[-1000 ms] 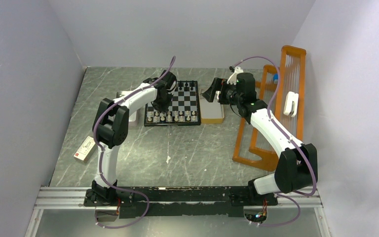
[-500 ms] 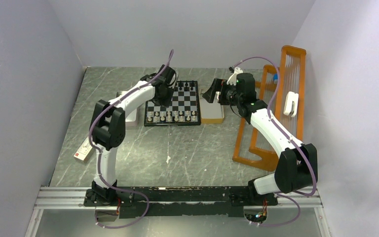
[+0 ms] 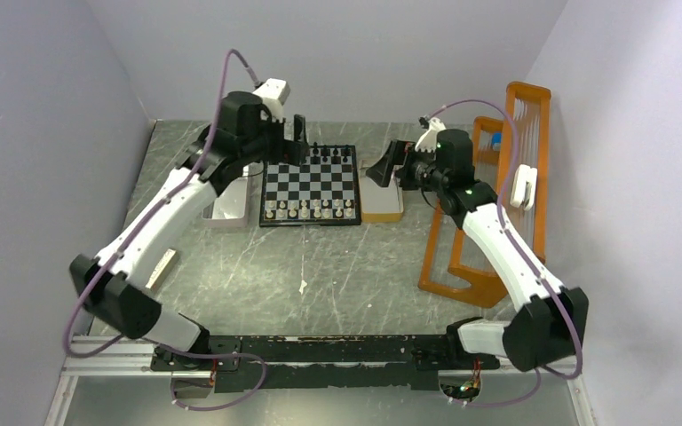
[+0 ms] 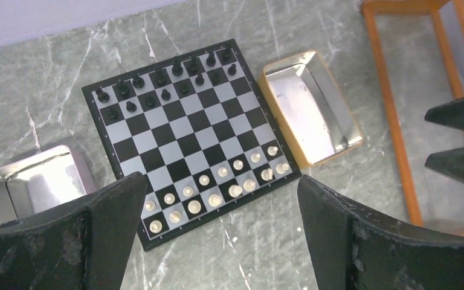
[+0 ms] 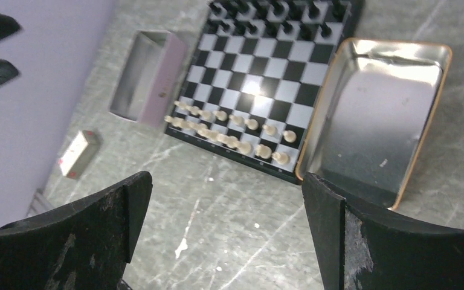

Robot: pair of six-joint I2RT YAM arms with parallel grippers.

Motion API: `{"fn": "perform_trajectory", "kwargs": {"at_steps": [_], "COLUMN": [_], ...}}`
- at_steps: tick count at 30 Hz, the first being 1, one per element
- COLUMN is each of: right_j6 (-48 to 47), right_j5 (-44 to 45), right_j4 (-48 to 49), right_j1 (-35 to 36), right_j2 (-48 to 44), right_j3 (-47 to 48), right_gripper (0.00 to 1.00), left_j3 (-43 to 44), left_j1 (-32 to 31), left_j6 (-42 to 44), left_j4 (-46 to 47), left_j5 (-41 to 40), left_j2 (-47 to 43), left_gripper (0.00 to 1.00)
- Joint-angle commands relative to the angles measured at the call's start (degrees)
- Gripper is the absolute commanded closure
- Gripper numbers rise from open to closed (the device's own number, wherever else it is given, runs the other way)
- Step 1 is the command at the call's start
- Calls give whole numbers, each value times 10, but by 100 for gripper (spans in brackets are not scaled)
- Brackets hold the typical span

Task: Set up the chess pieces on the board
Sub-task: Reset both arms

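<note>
Silvery tray (image 3: pixel 229 206) at board's 9 o'clock. Left gripper (image 3: pixel 299 140) raised near board's 11 o'clock corner — jaws spread wide, empty. Board (image 3: pixel 311 182) mid-scene: black pieces (image 3: pixel 320 153) along 12 o'clock edge, cream pieces (image 3: pixel 309 210) along 6 o'clock edge. Tan tray (image 3: pixel 380 214) just beside, at 3 o'clock. Right gripper (image 3: pixel 382 169) raised near it — splayed, holding nothing.

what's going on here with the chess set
Two robot arms are setting up a chess board. The white pieces fill the two near rows and the black pieces the two far rows, so it looks about done. The left tool and the right tool are both open, hold nothing, and are raised clear of the board. The silver tray and the tan tray beside it look empty.
</note>
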Motion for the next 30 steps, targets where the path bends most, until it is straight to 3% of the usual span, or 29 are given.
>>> {"fn": "perform_trajectory", "kwargs": {"at_steps": [1,9,13,30], "right_j6": [13,20,30,32], "right_j5": [-27,-35,-46,-37], "right_j4": [-5,-15,-8,-11], "right_j1": [3,5,6,6], "right_j2": [-68,-166,-198,-232], "right_j3": [3,-63,-95,-118], "right_gripper": [0,0,0,0], "left_j3": [-59,-267,-329,-341], "left_j1": [2,2,2,2], "left_j6": [-17,-66,-93,-83], "left_j4": [18,74,97,78], "left_j5": [25,53,75,61], "left_j2": [-83,-319,-392,-420], "left_gripper": [0,0,0,0]}}
